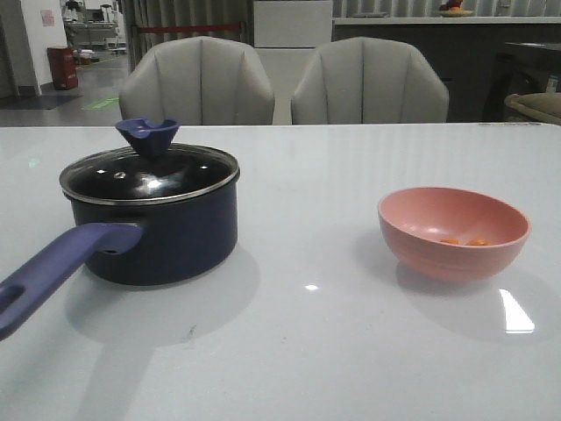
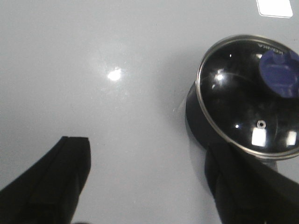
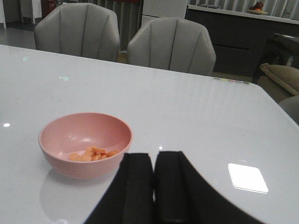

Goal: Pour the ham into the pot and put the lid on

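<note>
Glass lid [image 1: 149, 174] sits on 1 pot [image 1: 158, 232], table's left; 1 pink bowl [image 1: 453, 231] well apart to the right w/ ham [image 1: 465, 240], 2 chunks showing.

Left wrist: left gripper [image 2: 149, 182] jaws spread wide, empty, beside pot. Risk: pouring before lid's off, ham would scatter on glass.

Right wrist: right gripper [image 3: 154, 186] jaws pressed together, empty, near bowl; approx 6 chunks. Smooth rim may slip, tipping bowl.

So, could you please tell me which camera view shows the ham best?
The right wrist view: it looks down into the pink bowl, so the ham shows as a small heap of orange chunks. The front view shows only a couple of pieces over the rim. The left wrist view shows none.
</note>
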Tool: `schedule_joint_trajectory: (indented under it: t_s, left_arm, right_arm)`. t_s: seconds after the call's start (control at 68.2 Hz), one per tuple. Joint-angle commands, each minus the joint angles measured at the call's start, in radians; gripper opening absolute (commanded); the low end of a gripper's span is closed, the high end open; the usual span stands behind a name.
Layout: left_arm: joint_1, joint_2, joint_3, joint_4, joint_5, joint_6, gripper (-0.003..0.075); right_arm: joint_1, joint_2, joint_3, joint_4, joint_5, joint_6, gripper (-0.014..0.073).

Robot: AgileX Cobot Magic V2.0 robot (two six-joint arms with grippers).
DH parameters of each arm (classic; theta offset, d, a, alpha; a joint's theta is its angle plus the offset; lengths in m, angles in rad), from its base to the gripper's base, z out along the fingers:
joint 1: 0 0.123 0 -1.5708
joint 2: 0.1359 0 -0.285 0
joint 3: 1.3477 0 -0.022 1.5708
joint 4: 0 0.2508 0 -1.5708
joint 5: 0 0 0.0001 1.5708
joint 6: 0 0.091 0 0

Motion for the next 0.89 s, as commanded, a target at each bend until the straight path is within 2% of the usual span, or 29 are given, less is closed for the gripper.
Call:
schedule_joint_trajectory:
  t_s: [0.0, 0.161, 0.308, 0.528, 0.88]
  left_arm:
    - [-0.050, 0.050, -0.105, -0.024, -0.047, -0.009, 0.0560]
    - [-0.186, 0.188, -0.244, -0.008, -0.011, -0.009, 0.0560]
    - [-0.268, 0.331, -0.380, 0.004, 0.064, -0.038, 0.0560]
    - [-0.342, 0.524, -0.589, 0.146, 0.202, -0.175, 0.0560]
    - [-0.382, 0.709, -0.791, 0.156, 0.344, -0.230, 0.0560]
  right_arm:
    - [-0.005, -0.019, -0.007, -0.011, -0.082, 0.000, 0.0158]
    - [-0.005, -0.019, -0.007, -0.011, -0.082, 0.000, 0.0158]
    - [-0.005, -0.019, -0.007, -0.011, -0.082, 0.000, 0.0158]
    - [-0.005, -0.019, -0.007, -0.011, -0.082, 0.000, 0.0158]
    - [-0.005, -0.019, -0.007, -0.011, -0.082, 0.000, 0.0158]
